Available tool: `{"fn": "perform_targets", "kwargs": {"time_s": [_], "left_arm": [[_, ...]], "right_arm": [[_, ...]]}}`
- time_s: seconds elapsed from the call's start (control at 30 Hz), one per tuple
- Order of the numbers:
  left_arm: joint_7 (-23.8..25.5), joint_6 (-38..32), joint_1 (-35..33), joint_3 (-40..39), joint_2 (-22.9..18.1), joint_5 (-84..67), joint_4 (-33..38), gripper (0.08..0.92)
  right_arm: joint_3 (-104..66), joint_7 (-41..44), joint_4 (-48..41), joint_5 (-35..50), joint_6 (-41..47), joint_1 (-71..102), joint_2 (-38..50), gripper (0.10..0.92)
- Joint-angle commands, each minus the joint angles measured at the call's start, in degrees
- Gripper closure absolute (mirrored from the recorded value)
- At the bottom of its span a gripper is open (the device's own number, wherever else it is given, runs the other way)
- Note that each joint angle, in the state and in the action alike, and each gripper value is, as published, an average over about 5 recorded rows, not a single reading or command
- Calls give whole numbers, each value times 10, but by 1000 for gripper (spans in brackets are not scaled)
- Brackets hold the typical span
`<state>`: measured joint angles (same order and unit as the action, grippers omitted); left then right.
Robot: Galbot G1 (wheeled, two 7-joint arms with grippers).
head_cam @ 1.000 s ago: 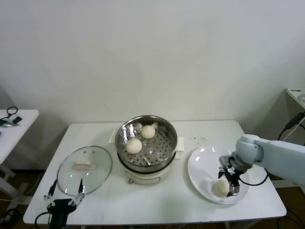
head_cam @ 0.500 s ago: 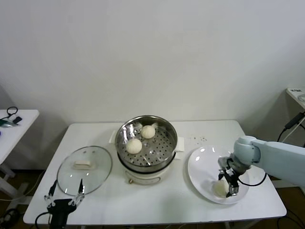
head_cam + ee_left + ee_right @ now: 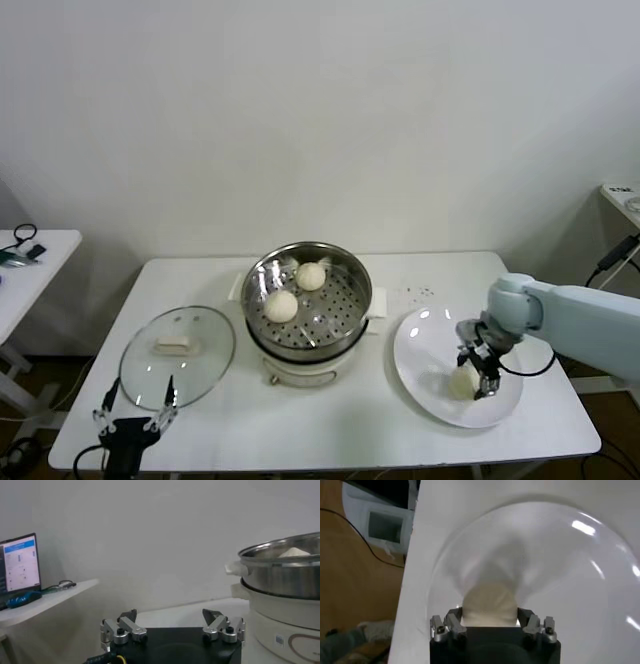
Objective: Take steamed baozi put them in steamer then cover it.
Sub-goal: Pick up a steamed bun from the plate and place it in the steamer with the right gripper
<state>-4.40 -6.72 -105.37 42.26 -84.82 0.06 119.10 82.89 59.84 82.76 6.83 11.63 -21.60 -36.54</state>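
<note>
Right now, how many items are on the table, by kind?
Baozi: 3, two in the steamer and one on the plate, held by the right hand
Steamer: 1
Glass lid: 1
White plate: 1
Total: 6

We see a shiny perforated metal steamer (image 3: 308,298) on a matt cream plastic base (image 3: 300,372), a clear glass cover (image 3: 177,355), smooth matt dough baozi (image 3: 281,305), a glossy white plate (image 3: 425,340), and a matt white table (image 3: 350,425).
</note>
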Motion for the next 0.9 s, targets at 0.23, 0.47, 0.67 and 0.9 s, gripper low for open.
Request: {"fn": "perform_targets", "kwargs": {"time_s": [0.23,0.47,0.67,0.9], "left_arm": [[0,1,-3,0,-1,4,1,177],[0,4,-2,-3,-2,8,-1,177],[-1,2,-6,-3,-6,8,-5,177],[-1,-2,-12,3,-1,1,-7,177]], "right_arm": [[57,39,-8,-39,-272,-259,-141,313],[36,52,-32,-22,-363,-304,-223,313],[-1,61,-44,-28,-388,-281,-302,305],[-23,67,-62,-64,-394,-215,-372,304]]}}
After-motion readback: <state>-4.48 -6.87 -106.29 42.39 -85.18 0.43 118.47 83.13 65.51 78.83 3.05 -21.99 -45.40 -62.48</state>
